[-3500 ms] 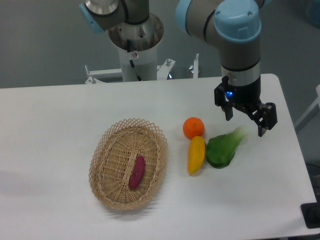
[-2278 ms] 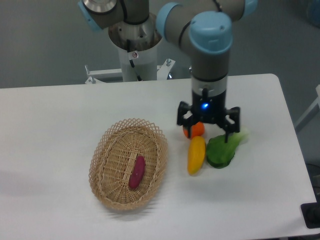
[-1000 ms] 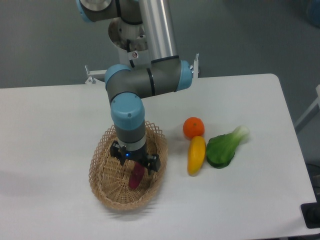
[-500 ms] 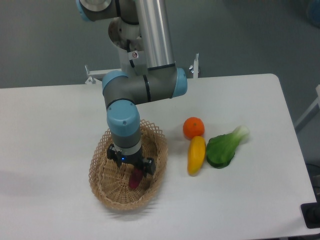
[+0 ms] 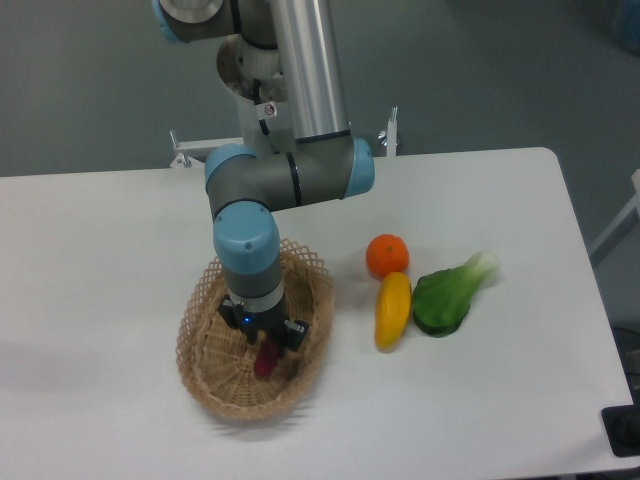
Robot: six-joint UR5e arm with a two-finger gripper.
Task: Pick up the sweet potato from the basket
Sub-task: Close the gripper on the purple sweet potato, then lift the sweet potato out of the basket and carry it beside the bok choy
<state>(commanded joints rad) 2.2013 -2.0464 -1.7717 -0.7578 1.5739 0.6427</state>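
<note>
Camera view: the gripper (image 5: 266,336) sits low inside the basket (image 5: 205,375), fingers straddling the sweet potato (image 5: 266,361) directly beneath, only its lower end showing; whether they grip it I cannot tell.

Arm: we see grey tubular links with pale blue joint caps | Upper link: polished silver tube | Wrist: grey-and-blue cylinder above a black gripper (image 5: 266,338) showing a small blue light | Base: silvery column with a small red-and-white mark
</note>
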